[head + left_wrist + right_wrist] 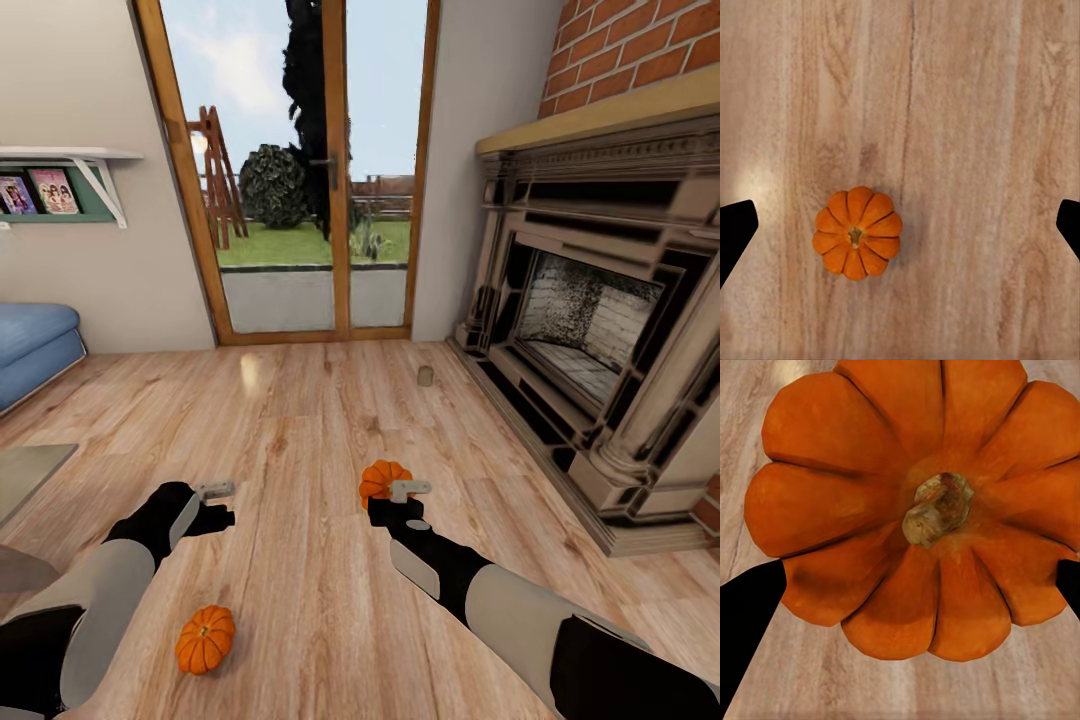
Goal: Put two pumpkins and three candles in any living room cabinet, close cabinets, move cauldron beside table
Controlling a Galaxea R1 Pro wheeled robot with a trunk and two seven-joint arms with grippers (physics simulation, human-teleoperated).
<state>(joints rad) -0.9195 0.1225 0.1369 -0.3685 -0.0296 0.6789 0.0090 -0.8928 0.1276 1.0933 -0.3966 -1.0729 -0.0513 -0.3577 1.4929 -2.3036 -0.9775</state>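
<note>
Right gripper (392, 492) holding one pumpkin (383, 479) above the wood floor (300, 420), fingers around it, left gripper (215, 505) spread, empty, second pumpkin (205, 639) seen below it, candle (425, 376) stood near the fireplace (600, 330)

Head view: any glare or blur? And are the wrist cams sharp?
Head view: a pale glare patch on the floor before the glass door, and the fireplace looks smeared. Left wrist view: soft wood grain, with a bright patch beside the pumpkin. Right wrist view: the held pumpkin looms large but fairly sharp.
</note>
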